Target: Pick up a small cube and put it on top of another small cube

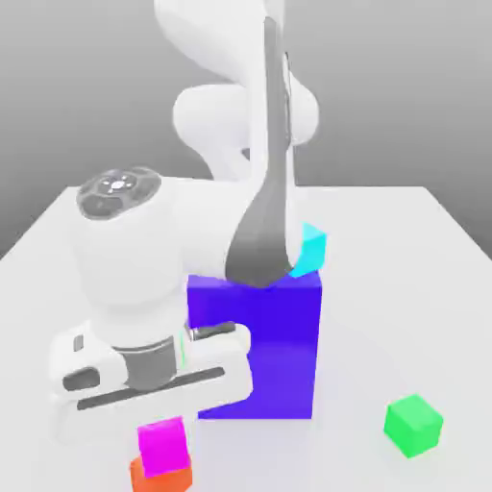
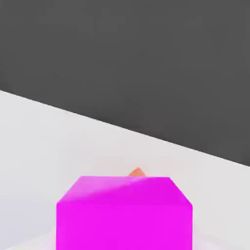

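Here we see the arm bent low over the white table (image 1: 423, 250), its hand hanging straight above the pink cube (image 1: 161, 444). The gripper (image 1: 154, 423) is closed on the pink cube, which sits directly over the orange cube (image 1: 159, 476); we cannot tell whether the two touch. In the hand view the pink cube (image 2: 124, 212) hides nearly all of the orange cube (image 2: 137, 172), with just a corner peeking past its far edge. Taking the blue block (image 1: 264, 346) as our landmark: the stack is just beside its lower near corner on the exterior view's left, the cyan cube (image 1: 309, 252) pokes out behind its top, and the green cube (image 1: 413, 424) lies well apart on the exterior view's right.
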Controlling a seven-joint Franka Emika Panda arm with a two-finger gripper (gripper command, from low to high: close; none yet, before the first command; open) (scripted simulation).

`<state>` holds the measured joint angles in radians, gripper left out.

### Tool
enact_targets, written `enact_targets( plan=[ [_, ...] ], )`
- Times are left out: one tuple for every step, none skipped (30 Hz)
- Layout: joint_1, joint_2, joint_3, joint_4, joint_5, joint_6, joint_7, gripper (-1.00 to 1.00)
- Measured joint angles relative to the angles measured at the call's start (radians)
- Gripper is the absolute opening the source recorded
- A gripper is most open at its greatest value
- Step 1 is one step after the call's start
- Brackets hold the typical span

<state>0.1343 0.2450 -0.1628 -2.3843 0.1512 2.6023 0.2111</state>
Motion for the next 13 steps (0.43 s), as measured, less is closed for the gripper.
enact_targets(
  plan=[
    [0.030,-0.019,0.019,-0.019,-0.016,0.003,0.019,-1.00],
    [0.060,-0.038,0.039,-0.038,-0.032,0.006,0.039,-1.00],
    [0.093,-0.058,0.058,-0.058,-0.048,0.010,0.058,-1.00],
    [0.127,-0.078,0.077,-0.079,-0.064,0.014,0.078,-1.00],
    [0.158,-0.093,0.099,-0.096,-0.081,0.019,0.099,-1.00],
    [0.187,-0.098,0.126,-0.109,-0.098,0.030,0.121,-1.00],
    [0.219,-0.090,0.149,-0.117,-0.115,0.048,0.144,-1.00],
    [0.255,-0.065,0.170,-0.119,-0.135,0.077,0.169,-1.00],
    [0.288,-0.025,0.183,-0.118,-0.155,0.117,0.192,-1.00],
    [0.305,0.009,0.189,-0.116,-0.165,0.150,0.205,1.00],
    [0.305,0.009,0.189,-0.116,-0.165,0.150,0.205,1.00],
    [0.305,0.009,0.189,-0.116,-0.165,0.150,0.205,1.00],
    [0.305,0.009,0.189,-0.116,-0.165,0.150,0.205,1.00]
  ],
)
